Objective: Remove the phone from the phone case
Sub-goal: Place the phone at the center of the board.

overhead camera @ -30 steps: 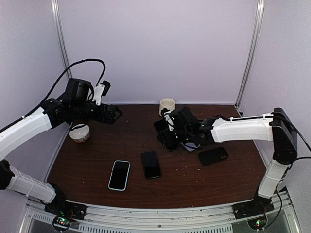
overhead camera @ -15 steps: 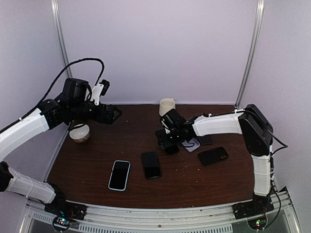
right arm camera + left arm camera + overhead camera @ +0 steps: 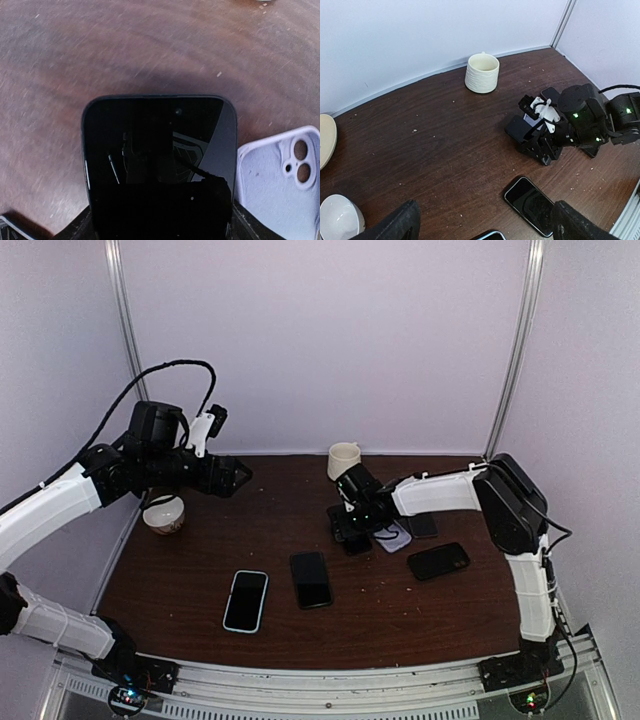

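Right arm reaches low, right gripper (image 3: 350,531) pinching the phone (image 3: 159,150) beside the case (image 3: 279,187); left gripper (image 3: 485,221) hovers high, spread wide.

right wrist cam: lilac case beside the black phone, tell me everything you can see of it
The lilac case is a pale lavender shell, matte, perhaps silicone. It lies flat on the brown table, hollow inside up, no phone in it, with a raised rim and a rounded corner. Its camera cut-out shows two round holes. Only one end is in frame. Its left edge sits close beside the black phone gripped by the right pincer; whether they touch cannot be told.
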Motion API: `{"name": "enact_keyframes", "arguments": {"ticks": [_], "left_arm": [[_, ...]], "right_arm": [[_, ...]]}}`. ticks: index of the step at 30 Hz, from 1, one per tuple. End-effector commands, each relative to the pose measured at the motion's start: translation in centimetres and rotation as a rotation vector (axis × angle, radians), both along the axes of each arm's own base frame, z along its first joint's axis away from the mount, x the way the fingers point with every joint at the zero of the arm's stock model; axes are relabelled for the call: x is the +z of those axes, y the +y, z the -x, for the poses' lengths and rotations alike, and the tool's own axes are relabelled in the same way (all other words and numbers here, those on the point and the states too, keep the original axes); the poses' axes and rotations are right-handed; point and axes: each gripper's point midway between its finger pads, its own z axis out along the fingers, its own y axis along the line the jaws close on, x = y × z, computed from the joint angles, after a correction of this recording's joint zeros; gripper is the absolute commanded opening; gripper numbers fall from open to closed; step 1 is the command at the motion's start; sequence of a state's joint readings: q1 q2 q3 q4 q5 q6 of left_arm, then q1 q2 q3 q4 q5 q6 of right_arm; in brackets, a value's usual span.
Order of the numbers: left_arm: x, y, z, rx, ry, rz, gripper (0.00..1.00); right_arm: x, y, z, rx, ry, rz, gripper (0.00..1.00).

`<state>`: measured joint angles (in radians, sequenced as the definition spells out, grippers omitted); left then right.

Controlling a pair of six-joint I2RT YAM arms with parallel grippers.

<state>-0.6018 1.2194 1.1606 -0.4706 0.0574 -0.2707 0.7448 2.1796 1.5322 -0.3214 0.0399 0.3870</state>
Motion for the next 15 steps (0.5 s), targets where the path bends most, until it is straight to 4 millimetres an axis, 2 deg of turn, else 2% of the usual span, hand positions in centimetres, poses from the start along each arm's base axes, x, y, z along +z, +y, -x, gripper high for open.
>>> {"name": "enact_keyframes", "arguments": {"ticks": [1, 10, 15], "left_arm": [[1.3, -0.4, -0.1, -0.027, -0.049, 0.027, 0.95], [1.4, -0.6, 0.1, -0.043, -0.045, 0.035, 0.95], [1.5, -0.5, 0.1, -0.042, -0.049, 0.034, 0.95]], "right_arm": [[0.3, -0.7, -3.0, -0.025, -0.035, 0.0, 0.58], [0.1, -1.6, -5.4, -0.054, -0.049, 0.03, 0.74], [0.7, -0.8, -6.0, -0.063, -0.056, -0.004, 0.81]]}}
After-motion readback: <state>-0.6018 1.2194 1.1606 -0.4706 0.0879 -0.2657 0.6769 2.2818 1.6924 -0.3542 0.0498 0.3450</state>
